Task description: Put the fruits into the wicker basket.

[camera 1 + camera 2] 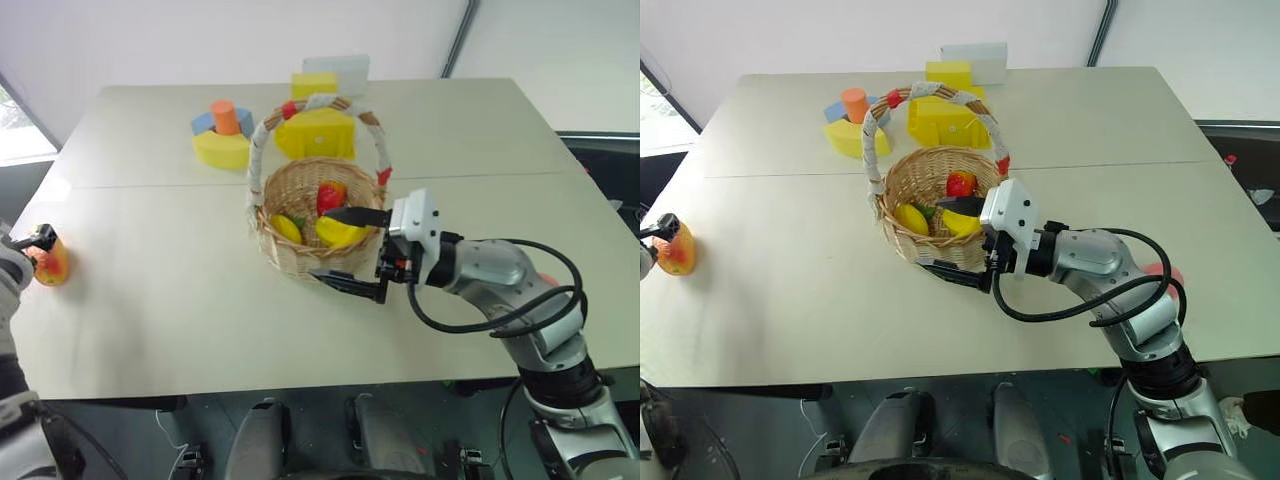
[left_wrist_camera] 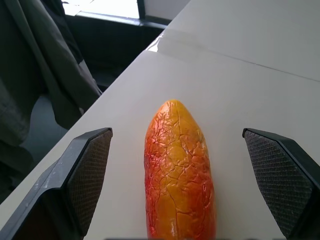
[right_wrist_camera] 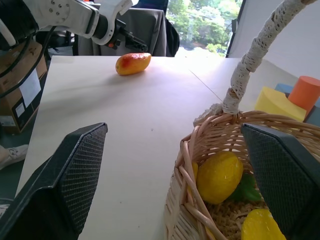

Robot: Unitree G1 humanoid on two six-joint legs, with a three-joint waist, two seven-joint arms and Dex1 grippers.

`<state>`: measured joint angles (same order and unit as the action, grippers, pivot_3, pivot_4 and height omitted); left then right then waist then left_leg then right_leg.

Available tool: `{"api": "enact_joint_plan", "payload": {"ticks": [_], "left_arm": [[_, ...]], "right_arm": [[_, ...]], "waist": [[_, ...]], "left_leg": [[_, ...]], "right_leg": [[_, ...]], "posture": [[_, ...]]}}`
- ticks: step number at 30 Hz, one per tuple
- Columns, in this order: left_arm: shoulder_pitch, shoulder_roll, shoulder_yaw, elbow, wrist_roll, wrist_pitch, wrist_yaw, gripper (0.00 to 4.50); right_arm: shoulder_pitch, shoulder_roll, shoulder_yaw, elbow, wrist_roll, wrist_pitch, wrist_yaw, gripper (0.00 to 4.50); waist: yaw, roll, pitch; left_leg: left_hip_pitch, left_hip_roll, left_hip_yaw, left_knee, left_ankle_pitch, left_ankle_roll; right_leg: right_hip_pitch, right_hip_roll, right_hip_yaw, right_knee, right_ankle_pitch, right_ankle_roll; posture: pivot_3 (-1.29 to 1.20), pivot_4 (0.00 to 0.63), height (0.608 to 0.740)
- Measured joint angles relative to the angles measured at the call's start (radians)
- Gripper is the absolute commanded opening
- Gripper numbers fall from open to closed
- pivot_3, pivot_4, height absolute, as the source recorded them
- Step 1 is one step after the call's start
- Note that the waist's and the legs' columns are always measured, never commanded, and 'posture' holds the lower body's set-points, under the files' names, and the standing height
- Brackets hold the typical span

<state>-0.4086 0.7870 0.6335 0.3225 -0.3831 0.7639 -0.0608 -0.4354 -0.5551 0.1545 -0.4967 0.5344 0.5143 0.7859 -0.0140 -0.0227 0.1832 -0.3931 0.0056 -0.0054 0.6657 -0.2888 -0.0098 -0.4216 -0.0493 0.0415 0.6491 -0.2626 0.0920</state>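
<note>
The wicker basket [image 1: 283, 258] stands mid-table and holds a yellow banana [image 1: 340, 234], a red piece [image 1: 330, 196] and another yellow fruit [image 1: 286, 228]. My right gripper [image 1: 342, 250] is open and straddles the basket's near rim, one finger over the fruits and the other outside the wall. A red-and-yellow mango [image 1: 50, 266] lies near the table's left edge. My left gripper [image 2: 177, 139] is open with the mango [image 2: 178, 175] between its fingers, clear of both pads. Something pink [image 1: 1162, 272] peeks out behind my right forearm.
Yellow, blue and orange foam blocks [image 1: 222, 135] sit behind the basket, with a larger yellow block [image 1: 315, 130] and a white box [image 1: 336, 70] beside them. The table's left edge [image 2: 100, 107] runs close by the mango. A chair with dark cloth stands beyond it.
</note>
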Motion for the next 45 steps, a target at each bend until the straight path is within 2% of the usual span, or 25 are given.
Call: {"api": "enact_joint_plan", "payload": {"ticks": [8, 12, 15, 19, 23, 25, 27, 30, 33, 36, 38, 41, 45], "left_arm": [[-0.142, 0.062, -0.145, 0.257, 0.067, 0.066, -0.060, 4.50], [-0.180, 0.072, -0.172, 0.331, 0.087, 0.098, -0.076, 4.50], [-0.189, 0.072, -0.170, 0.347, 0.087, 0.098, -0.081, 3.67], [-0.189, 0.072, -0.165, 0.347, 0.082, 0.078, -0.094, 1.76], [-0.181, 0.072, -0.165, 0.330, 0.082, 0.077, -0.096, 1.68], [-0.122, 0.071, -0.148, 0.244, 0.076, 0.054, -0.116, 1.68], [-0.013, 0.050, -0.082, 0.080, 0.025, 0.011, -0.190, 1.68], [0.213, -0.021, 0.043, -0.284, -0.150, -0.054, -0.407, 1.68], [0.390, -0.068, 0.127, -0.586, -0.379, -0.032, -0.595, 1.68], [0.508, -0.044, 0.157, -0.799, -0.591, 0.031, -0.721, 1.68], [0.514, 0.021, 0.111, -0.897, -0.663, 0.079, -0.736, 1.68], [0.415, 0.078, -0.026, -0.970, -0.698, 0.120, -0.671, 1.68], [0.107, 0.050, -0.372, -0.961, -0.536, 0.125, -0.510, 1.68]], "right_arm": [[0.032, 0.017, -0.001, -0.004, -0.011, -0.006, -0.011, 4.45], [0.035, 0.021, -0.003, -0.010, -0.012, -0.010, -0.022, 4.45], [0.035, 0.026, -0.003, -0.011, -0.016, -0.010, -0.031, 4.50], [0.035, 0.028, -0.002, -0.011, -0.019, -0.010, -0.035, 4.50], [0.033, 0.029, -0.002, -0.011, -0.020, -0.010, -0.036, 4.50], [0.027, 0.029, -0.003, -0.011, -0.021, -0.011, -0.036, 4.50], [0.021, 0.026, -0.008, -0.010, -0.021, -0.011, -0.036, 4.50], [0.011, 0.017, -0.025, -0.003, -0.021, -0.011, -0.031, 4.50], [-0.003, -0.001, -0.046, 0.024, -0.022, -0.020, -0.018, 4.50], [-0.023, -0.011, -0.053, 0.067, -0.032, -0.034, 0.002, 4.50], [-0.041, -0.015, -0.055, 0.100, -0.042, -0.043, 0.016, 4.50], [-0.059, -0.017, -0.059, 0.123, -0.051, -0.060, 0.032, 4.50], [-0.082, -0.014, -0.061, 0.145, -0.062, -0.067, 0.035, 4.50]], "waist": [[-0.002, -0.001, 0.000], [-0.002, -0.001, 0.000], [-0.001, -0.001, 0.000], [-0.001, -0.001, 0.000], [-0.001, -0.001, 0.000], [-0.005, -0.001, 0.000], [-0.009, -0.001, 0.000], [-0.007, -0.001, 0.000], [-0.005, -0.001, 0.000], [-0.002, -0.001, -0.001], [0.002, 0.000, 0.000], [0.002, 0.002, -0.001], [0.003, 0.002, -0.001]], "left_leg": [[0.000, 0.000, 0.000, 0.000, 0.000, 0.000], [-0.001, 0.000, 0.000, 0.000, 0.000, 0.000], [-0.001, 0.000, 0.000, 0.000, 0.000, 0.000], [-0.001, 0.000, 0.000, 0.000, 0.000, 0.000], [-0.001, 0.000, 0.000, 0.000, 0.000, 0.000], [-0.002, 0.000, 0.001, -0.001, 0.000, 0.000], [-0.004, 0.001, 0.002, -0.001, 0.000, -0.001], [-0.007, 0.000, 0.002, -0.002, 0.000, -0.001], [-0.008, -0.001, 0.002, -0.002, 0.000, -0.002], [-0.008, -0.001, 0.002, -0.002, 0.001, -0.003], [-0.007, 0.000, 0.002, -0.002, 0.002, -0.005], [-0.004, -0.001, 0.002, -0.002, 0.003, -0.005], [-0.003, -0.003, 0.000, 0.000, 0.003, -0.005]], "right_leg": [[-0.002, 0.000, 0.000, 0.001, 0.000, 0.000], [-0.002, 0.000, 0.000, 0.001, 0.000, 0.000], [-0.002, 0.000, 0.000, 0.001, 0.000, 0.000], [-0.002, -0.001, 0.000, 0.001, 0.000, 0.000], [-0.002, -0.001, 0.000, 0.001, 0.000, 0.000], [-0.004, -0.002, 0.001, 0.001, 0.000, 0.000], [-0.006, -0.003, 0.001, 0.001, 0.000, -0.001], [-0.009, -0.007, -0.002, 0.000, 0.001, -0.001], [-0.008, -0.010, -0.004, -0.002, 0.001, -0.002], [-0.007, -0.011, -0.007, -0.002, -0.001, -0.005], [-0.005, -0.012, -0.009, -0.001, -0.001, -0.006], [-0.001, -0.012, -0.011, -0.001, -0.001, -0.006], [0.001, -0.010, -0.014, -0.001, 0.001, -0.002]], "posture": [[0.00, 0.150, 0.740], [0.00, 0.150, 0.740], [0.00, 0.150, 0.740], [0.00, 0.150, 0.740], [0.00, 0.150, 0.740], [0.00, 0.150, 0.740], [0.00, 0.150, 0.740], [0.00, 0.150, 0.740], [0.00, 0.150, 0.740], [0.00, 0.150, 0.740], [0.00, 0.150, 0.740], [0.00, 0.150, 0.740], [0.00, 0.150, 0.740]]}}
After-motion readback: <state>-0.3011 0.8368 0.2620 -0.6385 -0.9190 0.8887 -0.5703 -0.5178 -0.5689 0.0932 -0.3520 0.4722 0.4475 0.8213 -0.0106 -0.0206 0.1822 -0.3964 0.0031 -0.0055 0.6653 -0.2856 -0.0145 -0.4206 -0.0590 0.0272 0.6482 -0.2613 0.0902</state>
